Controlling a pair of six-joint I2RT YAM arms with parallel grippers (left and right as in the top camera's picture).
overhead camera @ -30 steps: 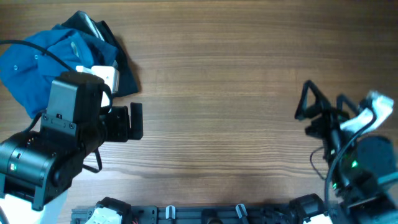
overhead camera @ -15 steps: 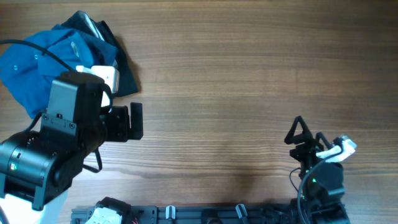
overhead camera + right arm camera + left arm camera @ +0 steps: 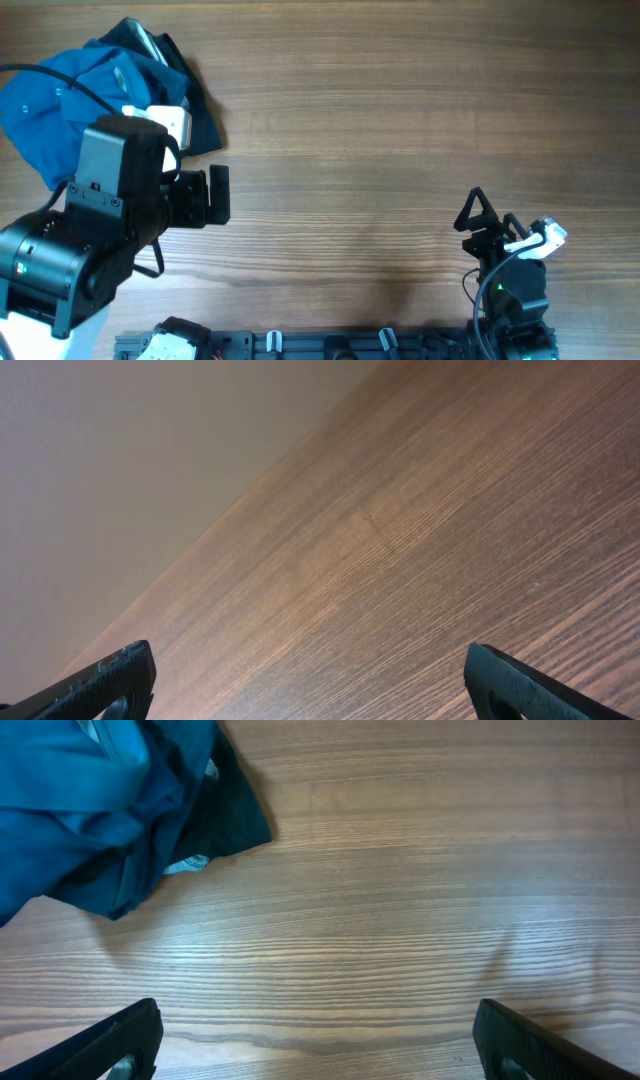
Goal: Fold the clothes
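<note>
The shirt (image 3: 60, 100) was seen crumpled at 10 o'clock on the worktop (image 3: 360, 120), overlapping a dark garment (image 3: 205, 125). The left jaws and the right jaws were held fully apart, nothing gripped. The dark garment could be snagged too, the two being tangled

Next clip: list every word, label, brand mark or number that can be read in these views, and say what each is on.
No text can be read in any view.
The blue shirt shows no print.
The pale patch at its edge is too blurred to tell whether it is a label.
The white block on the left arm and the white piece on the right arm show no legible marks.
The wooden table is unmarked.
</note>
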